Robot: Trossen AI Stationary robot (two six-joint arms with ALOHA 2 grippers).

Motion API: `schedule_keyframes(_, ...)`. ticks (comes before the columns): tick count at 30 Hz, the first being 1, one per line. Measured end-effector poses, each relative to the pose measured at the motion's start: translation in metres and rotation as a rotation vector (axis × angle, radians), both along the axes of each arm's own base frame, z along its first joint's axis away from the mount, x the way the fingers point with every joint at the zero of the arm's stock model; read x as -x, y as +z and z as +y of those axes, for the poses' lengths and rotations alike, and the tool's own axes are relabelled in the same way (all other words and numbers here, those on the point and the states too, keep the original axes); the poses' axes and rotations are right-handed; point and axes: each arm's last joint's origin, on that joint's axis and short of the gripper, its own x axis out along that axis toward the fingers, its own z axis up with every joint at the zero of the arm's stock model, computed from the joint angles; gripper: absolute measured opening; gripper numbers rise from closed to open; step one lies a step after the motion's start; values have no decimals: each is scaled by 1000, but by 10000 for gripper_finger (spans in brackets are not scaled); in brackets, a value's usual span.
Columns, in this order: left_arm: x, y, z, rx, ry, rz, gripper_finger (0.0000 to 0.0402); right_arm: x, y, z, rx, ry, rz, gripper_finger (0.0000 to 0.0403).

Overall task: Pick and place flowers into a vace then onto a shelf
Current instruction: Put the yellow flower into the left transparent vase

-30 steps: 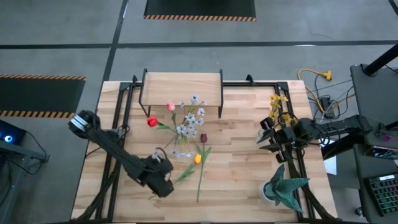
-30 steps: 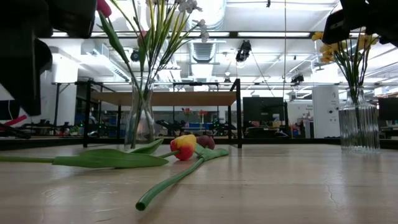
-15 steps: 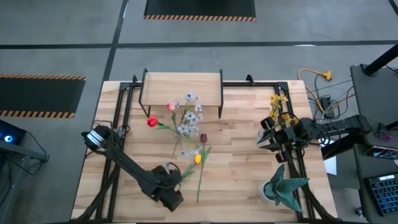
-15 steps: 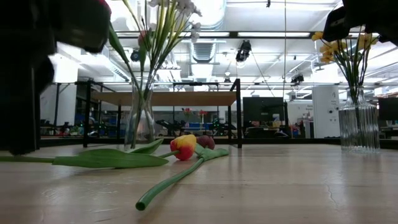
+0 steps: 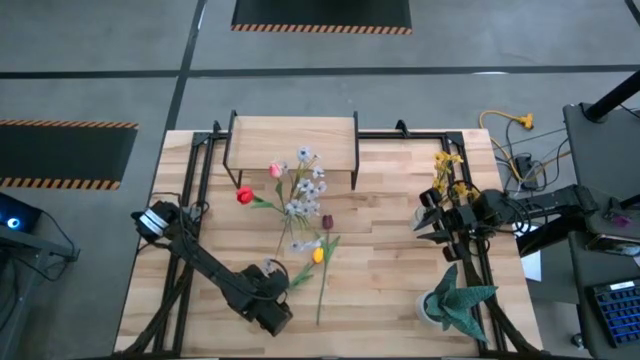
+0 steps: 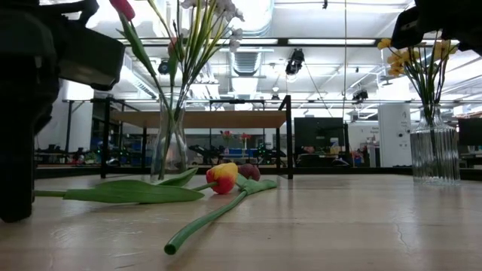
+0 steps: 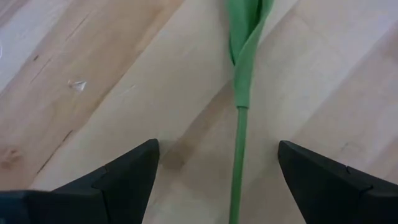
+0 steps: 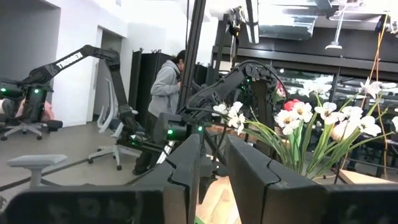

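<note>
Flowers: you've got two lying loose on the table (image 5: 400, 290), mid-front. Yellow tulip (image 5: 318, 256) has its head toward the shelf side, w/ its leaf and stem (image 5: 321, 295) slanting off toward the front-left, and that's the stem your left gripper is over. Dark maroon tulip (image 5: 327, 221) lies just behind it, touching or nearly so; its stem runs nearly straight toward the front edge.

In the left wrist view the green stem (image 7: 239, 155) runs lengthwise btwn the two dark fingers (image 7: 124, 177), leaf end away from the camera; fingers spread wide, one each side, neither touching it.

Around it: a clear vase (image 6: 170, 147) stands mid-table in front of the shelf (image 5: 293, 136), holding red and pink tulips plus a spray of pale blossoms (image 5: 305, 190), stems upright and fanning out. Shelf sits at the back edge, top board bare.

Right side: a second ribbed glass vase (image 6: 434, 154) w/ the yellow bunch (image 5: 447, 175) stands upright. Right gripper (image 5: 432, 222) is high beside it; fingers (image 8: 186, 168) narrow, a thin gap, nothing seen btwn them. Potted spiky plant (image 5: 455, 300) sits front-right, well apart from the loose tulips.

A person stands in the room beyond, seen in the right wrist view.
</note>
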Motion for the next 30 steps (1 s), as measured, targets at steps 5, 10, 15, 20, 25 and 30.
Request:
schedule_keyframes(5,1,-2,1,4,0,3,313,0,0,0,0,1,-1,63)
schedule_keyframes(10,1,-2,0,52,-11,39,305,0,0,0,0,1,0,66)
schedule_keyframes(15,2,-1,0,61,-38,52,260,0,0,0,0,1,-1,62)
schedule_keyframes(20,3,-2,-1,70,-63,67,186,0,0,0,0,1,-1,59)
schedule_keyframes(25,4,1,-1,82,-94,72,96,0,0,0,0,1,-1,61)
schedule_keyframes(30,9,7,-4,120,-178,85,10,0,0,0,0,1,-1,58)
